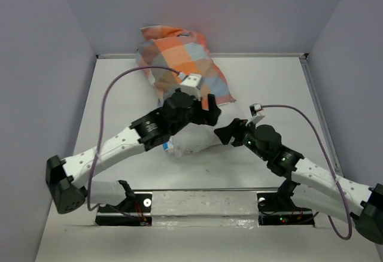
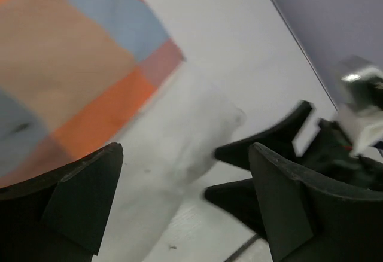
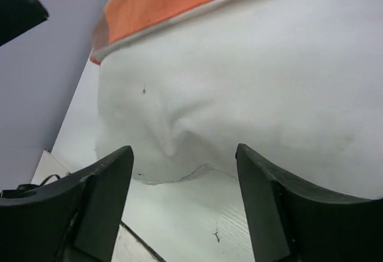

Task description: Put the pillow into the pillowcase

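Observation:
The checked pillowcase (image 1: 179,52) lies at the back centre of the table, bulging with most of the white pillow inside. The pillow's bare white end (image 1: 194,141) sticks out toward me, with a small blue tag (image 1: 168,146) at its corner. My left gripper (image 1: 210,113) is open above the case's near edge. In the left wrist view the gripper (image 2: 185,196) hangs over the pillow (image 2: 173,148) and the pillowcase (image 2: 72,64), holding nothing. My right gripper (image 1: 226,131) is open, just right of the pillow's end. In the right wrist view the gripper (image 3: 185,172) faces the pillow (image 3: 251,82) below the case hem (image 3: 167,2).
Grey walls enclose the table on three sides, and the pillowcase leans on the back wall (image 1: 239,11). The two grippers are close together; the right gripper's fingers (image 2: 269,142) show in the left wrist view. Bare tabletop (image 1: 281,88) lies to the right.

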You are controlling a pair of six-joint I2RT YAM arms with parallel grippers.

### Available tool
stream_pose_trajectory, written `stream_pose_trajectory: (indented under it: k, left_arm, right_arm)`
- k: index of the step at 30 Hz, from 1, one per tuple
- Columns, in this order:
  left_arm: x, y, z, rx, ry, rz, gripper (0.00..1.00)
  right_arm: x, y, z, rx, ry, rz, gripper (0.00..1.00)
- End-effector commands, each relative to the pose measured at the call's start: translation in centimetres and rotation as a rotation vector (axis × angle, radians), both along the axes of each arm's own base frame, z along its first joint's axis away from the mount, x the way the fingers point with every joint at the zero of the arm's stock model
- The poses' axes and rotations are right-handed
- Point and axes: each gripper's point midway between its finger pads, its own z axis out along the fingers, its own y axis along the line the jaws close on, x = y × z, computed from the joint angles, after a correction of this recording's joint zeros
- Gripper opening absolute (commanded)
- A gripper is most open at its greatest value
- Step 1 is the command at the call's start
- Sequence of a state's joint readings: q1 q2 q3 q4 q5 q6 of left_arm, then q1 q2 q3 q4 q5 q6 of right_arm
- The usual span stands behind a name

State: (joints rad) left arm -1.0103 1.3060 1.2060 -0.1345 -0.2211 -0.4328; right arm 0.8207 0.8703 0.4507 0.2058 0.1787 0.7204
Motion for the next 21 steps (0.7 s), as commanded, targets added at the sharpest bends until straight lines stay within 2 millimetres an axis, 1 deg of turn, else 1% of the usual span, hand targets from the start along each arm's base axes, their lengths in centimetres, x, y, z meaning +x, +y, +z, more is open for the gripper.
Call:
stream_pose_trajectory:
  k: [1,2,3,4,5,6,7,8,9,10,11,12,13,14,15,16,17,18,19,20,21]
  left_arm:
    - [3.4,11.7,3.0,-0.153,-0.083,0.347,0.99]
    - [3.8,13.7,1.3,-0.132,-0.07,0.399,0.99]
    - [4.9,17.2,1.8,-0.165,-0.091,0.495,0.99]
    - [5.1,18.0,1.7,-0.187,-0.085,0.492,0.99]
    - [5.4,18.9,0.6,-0.195,-0.073,0.51,0.99]
    - [5.9,19.8,1.0,-0.224,-0.092,0.526,0.99]
    - [6.8,21.3,0.4,-0.227,-0.079,0.554,0.99]
    - [7.9,21.6,-0.3,-0.236,-0.073,0.561,0.99]
    - [8.7,22.0,-0.8,-0.243,-0.062,0.566,0.99]
    - [9.6,22.9,-1.2,-0.263,-0.044,0.559,0.99]
    - [10.8,22.8,-1.6,-0.286,-0.045,0.543,0.99]
    - [11.6,23.2,-1.8,-0.312,-0.048,0.55,0.99]
    - [12.4,24.0,-1.8,-0.337,-0.051,0.544,0.99]
    - [13.9,24.2,-2.1,-0.369,-0.064,0.54,0.99]
    - [14.7,24.5,-2.3,-0.379,-0.068,0.538,0.99]
    - [15.4,24.4,-2.4,-0.387,-0.066,0.513,0.99]
    - [16.6,25.1,-2.0,-0.396,-0.081,0.518,0.99]
    - [18.1,24.9,-3.5,-0.392,-0.049,0.501,0.99]
    - [19.7,25.1,-4.2,-0.398,-0.047,0.494,0.99]
    - [20.4,24.9,-4.6,-0.403,-0.043,0.472,0.99]
    - [21.1,24.8,-5.1,-0.403,-0.032,0.464,0.99]
  right_arm:
    - [-0.4,-2.9,3.1,-0.258,-0.085,0.007,0.79]
    - [-1.3,-2.7,2.4,-0.299,-0.05,0.067,0.8]
    - [-2.0,-2.1,2.7,-0.313,-0.047,0.112,0.8]
    - [-2.1,-1.3,3.5,-0.327,-0.052,0.146,0.8]
    - [-2.4,-0.7,3.7,-0.345,-0.058,0.166,0.8]
    - [-3.6,0.6,3.8,-0.371,-0.072,0.213,0.81]
    - [-3.5,1.7,4.7,-0.408,-0.099,0.227,0.81]
    - [-3.3,1.7,4.8,-0.47,-0.11,0.197,0.82]
    - [-4.3,2.9,4.9,-0.529,-0.139,0.24,0.83]
    - [-4.6,3.6,5.1,-0.569,-0.153,0.243,0.84]
    - [-3.9,4.2,5.4,-0.65,-0.17,0.204,0.86]
    - [-3.9,4.8,5.3,-0.707,-0.192,0.204,0.86]
    - [-4.7,5.9,5.3,-0.742,-0.211,0.226,0.87]
    - [-4.2,6.9,4.8,-0.81,-0.219,0.201,0.88]
    - [-4.2,7.5,4.5,-0.854,-0.233,0.206,0.9]
    - [-4.1,8.0,4.0,-0.888,-0.235,0.207,0.91]
    - [-3.8,8.1,3.4,-0.946,-0.235,0.19,0.92]
    - [-3.3,9.0,2.3,-0.998,-0.229,0.182,0.93]
    - [-2.8,9.3,1.6,-1.034,-0.231,0.167,0.94]
    - [-2.5,10.1,0.4,-1.083,-0.231,0.179,0.94]
    - [-2.5,10.2,-0.6,-1.107,-0.223,0.187,0.93]
